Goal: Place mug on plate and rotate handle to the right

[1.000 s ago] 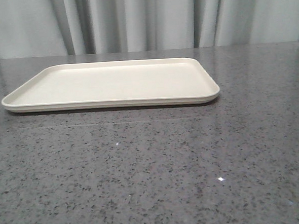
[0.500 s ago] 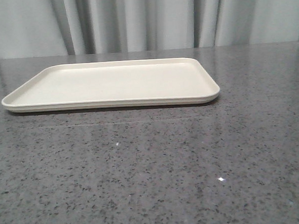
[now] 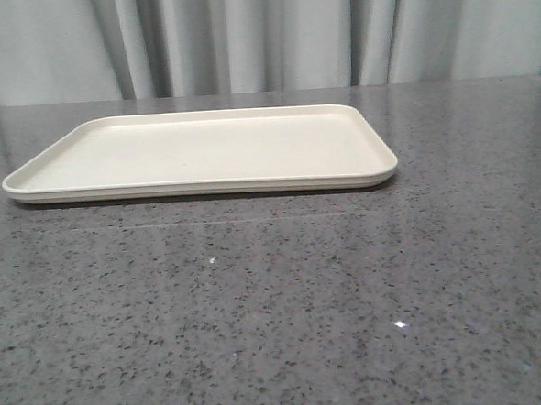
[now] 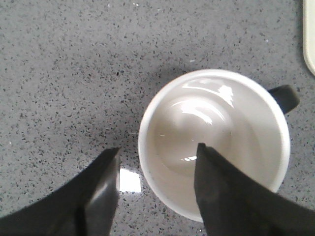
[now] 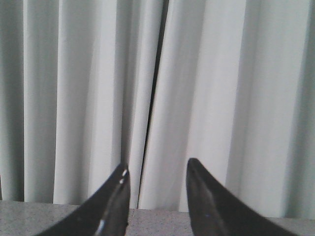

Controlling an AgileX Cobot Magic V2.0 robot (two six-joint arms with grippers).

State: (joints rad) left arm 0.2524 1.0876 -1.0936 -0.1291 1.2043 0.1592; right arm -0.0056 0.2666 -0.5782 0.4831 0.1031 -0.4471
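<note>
The left gripper (image 4: 157, 160) is part open over the white cylindrical mug (image 4: 214, 142) on the speckled grey table (image 4: 74, 73); one finger (image 4: 216, 191) is seen inside its rim, the other outside (contact unclear). Its black handle (image 4: 287, 97) points toward the cream rectangular plate (image 3: 203, 151). The right gripper (image 5: 157, 179) is parted, empty, facing pale curtains (image 5: 197, 73).

No visible change, front view.

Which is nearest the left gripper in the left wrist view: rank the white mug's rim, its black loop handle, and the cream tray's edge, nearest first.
1. White mug's rim: between the open left gripper's fingers.
2. Black loop handle: on the mug's far side.
3. Cream tray's edge: beyond the handle, at the picture's border.
</note>
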